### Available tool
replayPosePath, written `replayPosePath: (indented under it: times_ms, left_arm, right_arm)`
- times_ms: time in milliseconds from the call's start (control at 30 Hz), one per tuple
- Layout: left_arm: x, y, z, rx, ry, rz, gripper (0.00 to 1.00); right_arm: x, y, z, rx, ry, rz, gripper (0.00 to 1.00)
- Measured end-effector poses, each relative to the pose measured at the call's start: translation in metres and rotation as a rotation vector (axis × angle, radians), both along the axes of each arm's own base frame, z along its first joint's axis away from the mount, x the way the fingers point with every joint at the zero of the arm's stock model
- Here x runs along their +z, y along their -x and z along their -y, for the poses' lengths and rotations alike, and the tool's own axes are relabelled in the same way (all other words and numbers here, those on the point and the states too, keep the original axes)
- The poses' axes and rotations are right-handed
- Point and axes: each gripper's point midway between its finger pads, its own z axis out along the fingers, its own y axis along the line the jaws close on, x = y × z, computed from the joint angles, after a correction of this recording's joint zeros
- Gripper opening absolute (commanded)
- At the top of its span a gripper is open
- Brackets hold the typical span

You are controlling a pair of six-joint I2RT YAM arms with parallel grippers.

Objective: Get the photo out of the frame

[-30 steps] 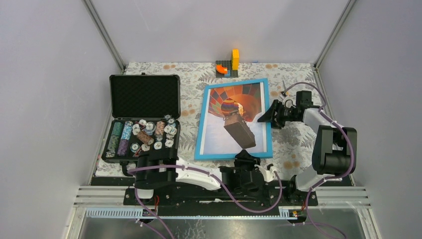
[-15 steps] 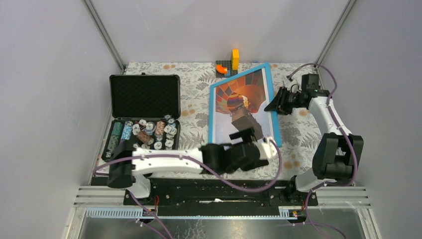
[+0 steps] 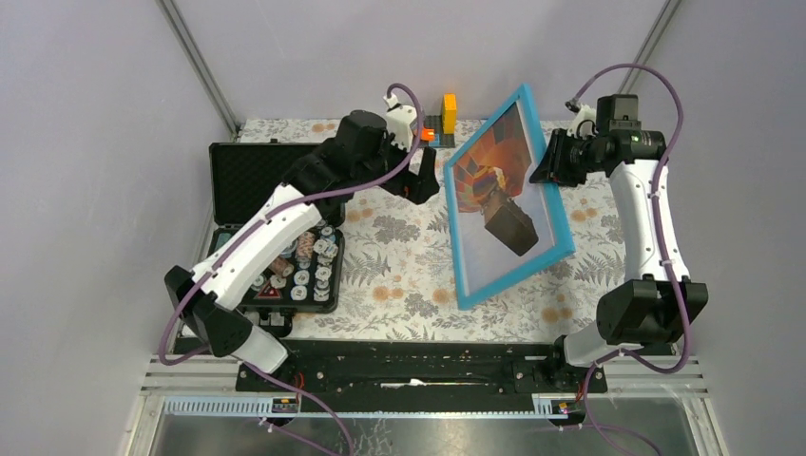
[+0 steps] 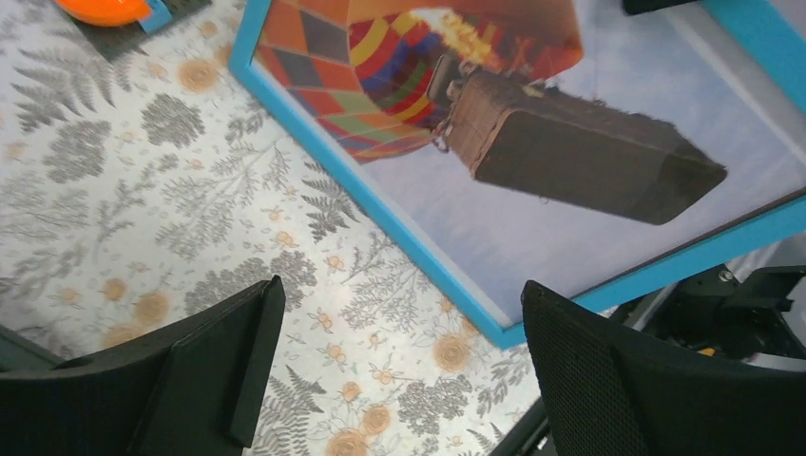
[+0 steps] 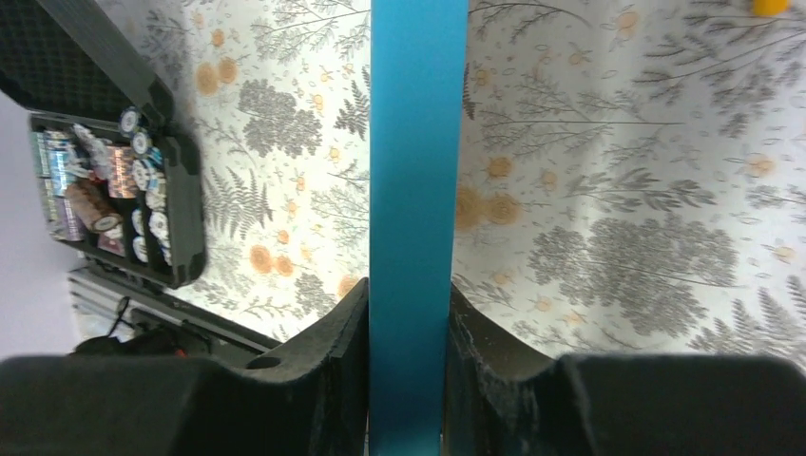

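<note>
The tabletop [image 3: 399, 285] is covered with a cloth printed in grey ferns and orange flowers.

The frame [image 3: 455, 237], a big rectangle with a thin light-blue border, stands tilted up near the middle-right of the tabletop. Its picture side faces left and toward the camera, and its right long edge is raised. I cannot tell whether its lower left edge touches the cloth.

The photo [image 3: 502, 195] sits inside the frame. It shows a many-coloured balloon from below, with a brown basket against pale sky.

On the left side lies an open black case [image 3: 276, 180]. Its foam-lined lid is folded back flat, and the near half is full of small round chips and rolls [image 3: 285, 261].

The right tool [image 5: 407, 313] is closed on the raised right edge of the frame. In the right wrist view, the blue edge runs straight up between the two dark fingers [image 5: 347, 328], which press it from both sides.

The left tool [image 4: 397, 342] is spread wide and holds nothing. It hangs above the cloth just left of the frame, near its far corner, with the photo in front of it.

At the far edge, behind the frame's top corner, stands a small yellow block [image 3: 449, 112]. An orange piece [image 3: 425, 134] lies beside it on a dark base.
</note>
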Motion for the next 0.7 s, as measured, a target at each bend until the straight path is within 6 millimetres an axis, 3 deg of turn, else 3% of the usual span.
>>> replayPosePath:
  times_ms: [133, 400, 533, 700]
  left_arm:
    - [-0.016, -0.007, 0.0, -0.006, 0.019, -0.098, 0.99]
    - [-0.064, 0.001, -0.004, -0.01, -0.016, -0.213, 0.99]
    - [-0.067, -0.002, -0.005, 0.002, 0.002, -0.229, 0.99]
    - [-0.077, -0.009, -0.009, 0.016, 0.055, -0.277, 0.99]
  right_arm:
    - [0.017, 0.007, 0.013, 0.005, 0.103, 0.021, 0.0]
    - [0.045, 0.025, 0.047, 0.037, 0.335, 0.061, 0.0]
    - [0.06, 0.028, 0.061, 0.021, 0.418, 0.097, 0.0]
    - [0.06, 0.035, 0.059, 0.033, 0.41, 0.087, 0.12]
